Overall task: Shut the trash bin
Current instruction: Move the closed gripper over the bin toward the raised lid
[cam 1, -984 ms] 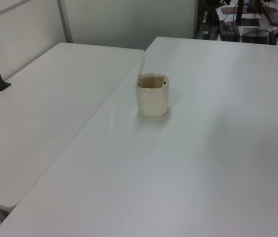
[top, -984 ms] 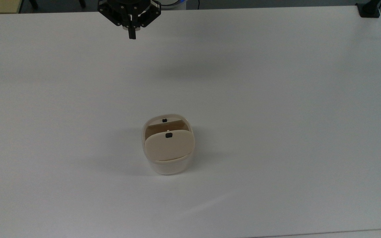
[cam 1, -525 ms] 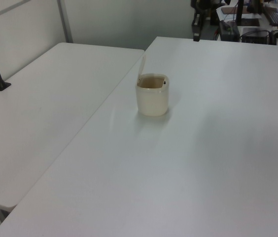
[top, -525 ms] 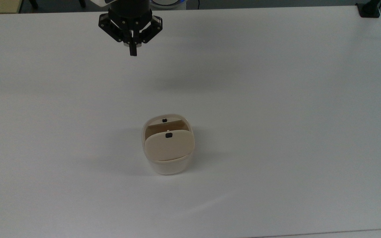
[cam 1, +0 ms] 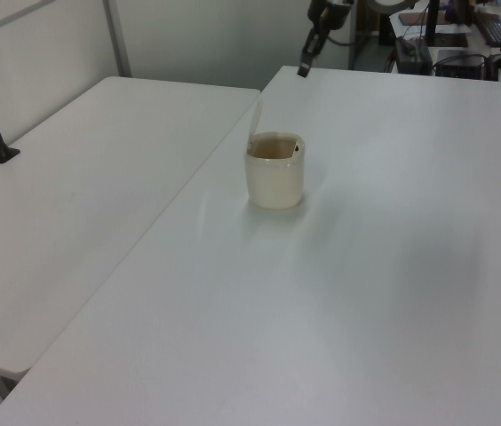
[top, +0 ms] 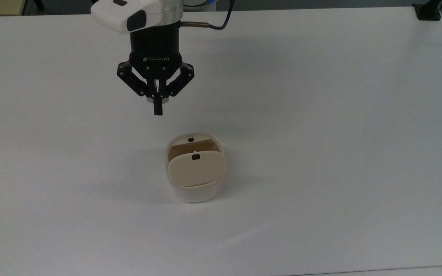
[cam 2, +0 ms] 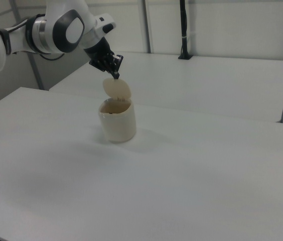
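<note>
The trash bin (top: 194, 180) stands upright near the middle of the white bench (top: 320, 134), its beige lid (top: 196, 168) raised on its hinge and the brownish inside open to view. In the left view the lid (cam 1: 256, 117) stands nearly upright at the left view's left side of the rim. The gripper (top: 158, 109) hangs in the air above the bench, apart from the bin, toward the top view's upper edge. Its 2 fingers (top: 158, 103) are pressed together, holding nothing.
</note>
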